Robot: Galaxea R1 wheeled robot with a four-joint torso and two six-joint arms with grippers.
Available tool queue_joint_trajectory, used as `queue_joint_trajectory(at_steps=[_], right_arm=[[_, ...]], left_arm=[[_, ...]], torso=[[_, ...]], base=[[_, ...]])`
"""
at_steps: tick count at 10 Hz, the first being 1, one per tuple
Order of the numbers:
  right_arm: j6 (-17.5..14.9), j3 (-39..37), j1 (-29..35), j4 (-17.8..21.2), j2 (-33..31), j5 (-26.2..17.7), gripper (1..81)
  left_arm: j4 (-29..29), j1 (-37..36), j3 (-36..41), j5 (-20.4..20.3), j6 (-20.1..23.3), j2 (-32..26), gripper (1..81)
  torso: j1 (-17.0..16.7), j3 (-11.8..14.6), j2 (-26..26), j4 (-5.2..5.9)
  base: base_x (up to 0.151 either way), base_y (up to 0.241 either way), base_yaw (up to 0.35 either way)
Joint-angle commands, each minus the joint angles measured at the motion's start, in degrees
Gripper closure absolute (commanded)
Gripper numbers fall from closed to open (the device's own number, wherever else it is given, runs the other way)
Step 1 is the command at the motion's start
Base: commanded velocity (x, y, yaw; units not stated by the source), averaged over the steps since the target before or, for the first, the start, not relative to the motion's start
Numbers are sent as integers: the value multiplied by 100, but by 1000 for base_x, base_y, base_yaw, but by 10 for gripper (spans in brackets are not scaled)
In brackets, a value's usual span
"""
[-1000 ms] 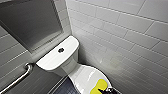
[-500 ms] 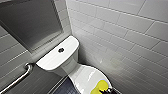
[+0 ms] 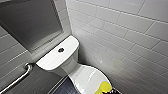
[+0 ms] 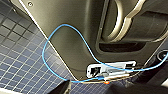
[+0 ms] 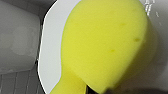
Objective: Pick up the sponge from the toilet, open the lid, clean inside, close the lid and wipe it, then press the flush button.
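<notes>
Standing in a corner, the toilet (image 3: 67, 66) has little free room on one side: the white tiled wall (image 3: 125, 37) runs just beside the tank and the bowl, and the tank's back edge is close to the rear wall, under a dull metal panel (image 3: 30, 22). On the other side there is more open room, where a strip of dark tiled floor (image 3: 62, 87) lies between the bowl and a metal grab bar (image 3: 17, 80) fixed low on the rear wall. The flush button (image 3: 61, 50) sits in the middle of the flat tank top with nothing over it. The lid (image 3: 86, 78) is down and glossy. The sponge (image 5: 105, 45) is at the front part of the lid, toward the tiled wall, and the right gripper (image 3: 111, 92) is grasping it from the near end; the yellow block lies against the white surface. The left gripper (image 4: 96, 90) shows as dark shapes above the dark floor tiles, next to the robot's grey body and a loose blue cable (image 4: 50, 42), and I cannot tell whether it is released or clenched.
</notes>
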Motion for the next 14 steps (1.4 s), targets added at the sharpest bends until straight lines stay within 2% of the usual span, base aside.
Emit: queue_joint_trajectory(at_steps=[1, 3, 8, 10, 14], right_arm=[[-38, 1528, 557, -110, -1145, 43, 811], [-81, 2180, 383, -119, -1830, 114, 811], [-56, 1980, -857, -145, -2694, 210, 811], [-38, 1866, -1269, -172, -2800, 149, 811], [-21, 1083, -2299, -523, -2571, 123, 811]], left_arm=[[2, 168, 9, 488, 27, 61, 10], [2, 107, 9, 488, 28, 79, 10], [20, -69, 141, 427, 45, 97, 10], [29, -140, 422, 435, 45, -8, 10], [29, -456, 1143, 453, 19, -369, 10]], torso=[[0, 0, 0, 0], [0, 0, 0, 0], [2, 0, 0, 0], [2, -2, 0, 0], [2, -2, 0, 0]], base=[[0, 0, 0], [0, 0, 0], [0, 0, 0], [0, 0, 0], [0, 0, 0]])
